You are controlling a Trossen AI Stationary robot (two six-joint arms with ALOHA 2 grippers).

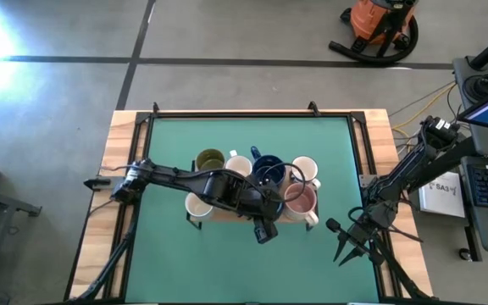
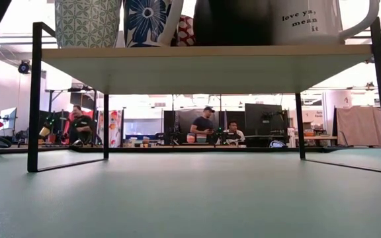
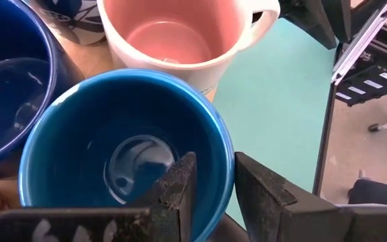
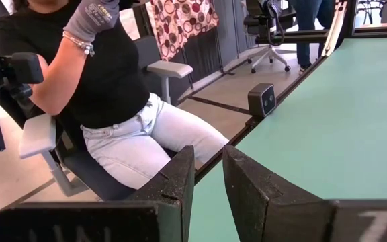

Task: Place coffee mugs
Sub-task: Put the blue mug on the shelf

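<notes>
A wooden shelf on black legs [image 1: 227, 213] stands mid-table with several mugs on it: an olive-inside one [image 1: 210, 159], a dark navy one [image 1: 268, 167], white ones [image 1: 305, 169] and a pink-inside one [image 1: 299, 200]. My left gripper [image 1: 265, 222] reaches over the shelf's near side and is part open around the rim of a blue mug [image 3: 113, 154], which stands next to the pink-inside mug [image 3: 173, 33] and a navy mug [image 3: 5, 87]. In the low view the mugs' bases [image 2: 88, 26] stand on the shelf top [image 2: 197, 56]. My right gripper [image 1: 347, 244] waits at the table's right, slightly open and empty. My left gripper straddles the blue mug's rim [image 3: 213, 158], on the side nearest the gripper. One finger [image 3: 180, 191] is inside the mug and the other [image 3: 261, 191] outside, the wall standing between them. The fingers slant down from above. The mug is upright among the other mugs.
The mugs stand close together on the shelf. Bare green table lies under and around the shelf [image 2: 190, 198]. A person sits in a chair [image 4: 113, 101] beyond the table's near edge. Black rails [image 1: 363, 152] run along the table's sides.
</notes>
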